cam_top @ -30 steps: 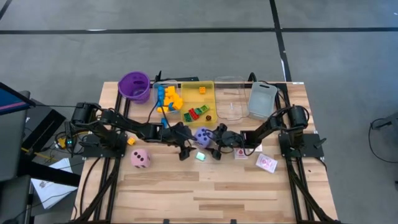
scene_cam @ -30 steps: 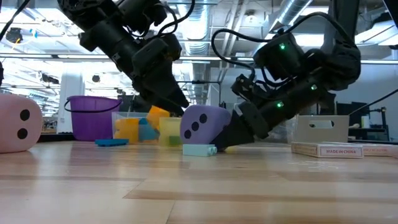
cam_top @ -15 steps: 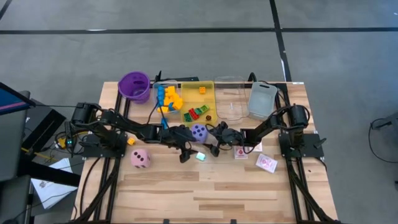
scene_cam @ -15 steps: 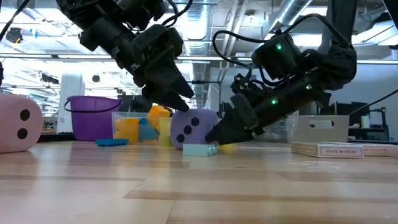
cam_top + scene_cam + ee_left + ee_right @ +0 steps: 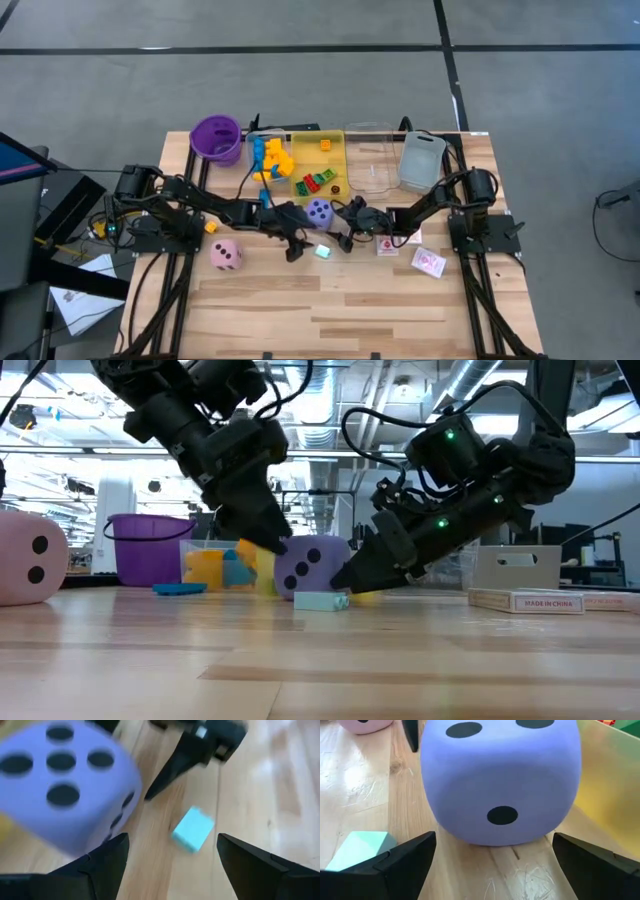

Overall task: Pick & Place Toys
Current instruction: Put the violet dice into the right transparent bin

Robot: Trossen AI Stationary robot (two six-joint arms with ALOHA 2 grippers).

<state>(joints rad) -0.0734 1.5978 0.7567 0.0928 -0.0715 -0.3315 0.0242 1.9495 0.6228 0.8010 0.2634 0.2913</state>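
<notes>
From above, the purple foam die with dark pips (image 5: 319,211) sits at the centre of the frame, just below the yellow rectangular tray (image 5: 335,150). The left gripper (image 5: 293,244) lies to its lower left and the right gripper (image 5: 345,237) to its lower right. A small mint-green block (image 5: 323,251) lies between the two.

At table height, the die (image 5: 311,567) rests on the wooden table (image 5: 320,660), with both grippers close beside it.

The left wrist camera shows spread fingers (image 5: 107,860) holding nothing, the die at upper left.

The right wrist camera shows wide-apart fingers (image 5: 405,857) with the die ahead, ungrasped.

Closing from here risks the two grippers colliding, or nudging the die so it rolls against the tray.
</notes>
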